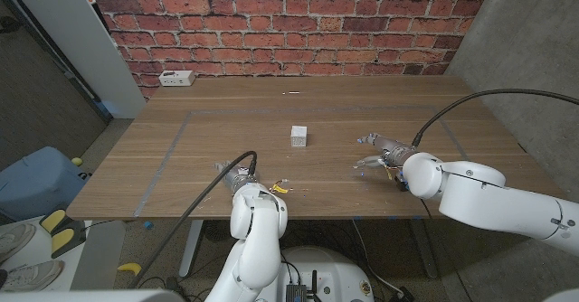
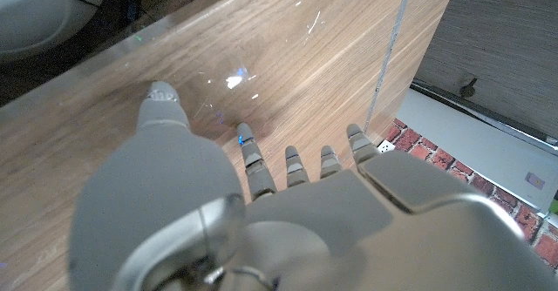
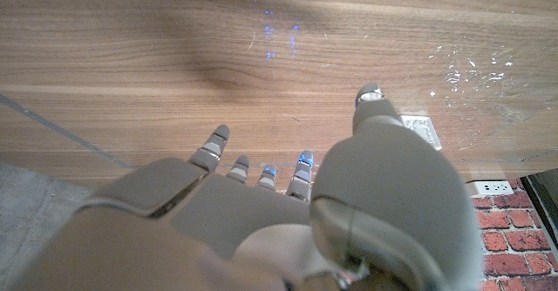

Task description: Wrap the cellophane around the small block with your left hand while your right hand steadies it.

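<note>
Small block (image 1: 298, 137) mid-table, well apart from both my hands, my left hand (image 1: 232, 172) empty, fingers spread, my right hand (image 1: 378, 154) empty, fingers spread, white power strip (image 1: 176, 79) at far table (image 1: 163, 157) edge, brick wall (image 1: 298, 22) behind, no legible writing.

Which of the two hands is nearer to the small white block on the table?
The right hand is nearer the block. It hovers out over the table beside the block, while the left hand sits back near the table's front edge.

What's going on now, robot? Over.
Left hand open, empty. Right hand open, empty. Small block untouched between them. Path clear.
</note>
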Available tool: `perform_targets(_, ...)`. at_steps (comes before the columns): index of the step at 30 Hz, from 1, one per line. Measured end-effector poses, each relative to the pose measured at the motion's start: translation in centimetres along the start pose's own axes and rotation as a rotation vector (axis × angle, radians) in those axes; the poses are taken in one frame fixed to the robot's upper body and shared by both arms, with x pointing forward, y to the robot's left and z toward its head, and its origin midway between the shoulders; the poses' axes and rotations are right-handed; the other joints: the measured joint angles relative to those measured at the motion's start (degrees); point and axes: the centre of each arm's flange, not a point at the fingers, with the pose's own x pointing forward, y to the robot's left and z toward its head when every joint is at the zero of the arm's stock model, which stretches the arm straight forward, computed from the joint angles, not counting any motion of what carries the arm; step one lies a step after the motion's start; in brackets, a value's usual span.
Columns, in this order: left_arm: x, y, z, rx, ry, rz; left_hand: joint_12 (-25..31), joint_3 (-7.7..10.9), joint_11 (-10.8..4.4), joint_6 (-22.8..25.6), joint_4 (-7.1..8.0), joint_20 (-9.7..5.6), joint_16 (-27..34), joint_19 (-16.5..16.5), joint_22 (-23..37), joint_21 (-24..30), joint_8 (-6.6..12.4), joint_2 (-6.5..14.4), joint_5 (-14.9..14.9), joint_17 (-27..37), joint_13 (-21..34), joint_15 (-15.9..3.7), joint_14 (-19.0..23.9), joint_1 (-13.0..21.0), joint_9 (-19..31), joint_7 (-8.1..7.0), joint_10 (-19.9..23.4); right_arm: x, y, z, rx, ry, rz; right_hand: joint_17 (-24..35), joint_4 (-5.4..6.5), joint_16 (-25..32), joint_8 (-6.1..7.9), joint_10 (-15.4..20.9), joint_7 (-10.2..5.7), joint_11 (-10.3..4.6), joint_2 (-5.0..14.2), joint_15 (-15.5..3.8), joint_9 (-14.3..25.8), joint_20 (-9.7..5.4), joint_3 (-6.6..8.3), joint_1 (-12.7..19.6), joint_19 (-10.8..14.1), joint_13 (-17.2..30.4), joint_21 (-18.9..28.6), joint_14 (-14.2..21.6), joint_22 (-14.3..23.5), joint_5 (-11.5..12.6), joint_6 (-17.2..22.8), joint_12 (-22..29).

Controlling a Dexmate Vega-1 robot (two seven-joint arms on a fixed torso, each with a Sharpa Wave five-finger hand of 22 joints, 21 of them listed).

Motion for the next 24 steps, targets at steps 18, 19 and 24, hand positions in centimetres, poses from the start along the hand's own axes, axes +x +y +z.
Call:
perform_targets(18, 3.2, -3.0, 0.7, -0.041, 0.047, 0.146, 3.95, 7.46, -4.38, 33.08, -0.17, -2.13, 1.55, 11.93, 0.02, 2.34, 9.59, 9.53, -5.88, -0.38, -1.07, -7.63, 15.64, 7.08, -3.29, 4.55, 20.97, -0.1, -0.2, 0.4, -0.011, 0.0, -0.015, 0.01, -0.44, 0.0, 0.44, 0.0, 0.17, 0.0, 0.0, 0.0, 0.01, 0.09, -0.43, 0.0, 0.52, 0.0, 0.0, 0.0, 0.0, 0.43, 1.27, 0.0)
perform_targets(19, 3.3, -3.3, 0.8, -0.049, 0.047, 0.153, 3.95, 7.76, -4.29, 32.94, 0.12, -1.85, 1.55, 12.21, 0.02, 2.51, 9.63, 9.82, -5.89, -0.37, -1.06, -7.59, 15.84, 6.92, -3.0, 4.87, 21.06, -0.1, -0.2, 0.4, -0.008, -0.002, -0.015, 0.01, -0.44, 0.0, 0.72, 0.0, 0.05, -0.01, 0.0, 0.0, 0.01, 0.09, -0.43, 0.01, 0.52, 0.0, 0.0, 0.0, 0.0, 0.43, 1.81, 0.0)
perform_targets(24, 3.7, -3.7, 0.8, -0.113, 0.056, 0.224, 3.95, 9.36, -4.52, 32.52, 0.92, -2.17, 1.55, 12.53, 0.24, 2.51, 9.96, 10.73, -6.05, -0.11, -0.89, -7.72, 16.32, 6.76, -2.04, 5.71, 21.91, -0.3, -0.1, 0.3, 0.032, -0.033, 0.012, 0.01, -0.5, 0.0, 1.32, 0.0, -0.44, -0.01, 0.0, 0.0, -0.27, 0.09, -0.5, 0.01, 0.52, 0.0, 0.0, 0.0, 0.0, 0.43, 3.91, 0.0)
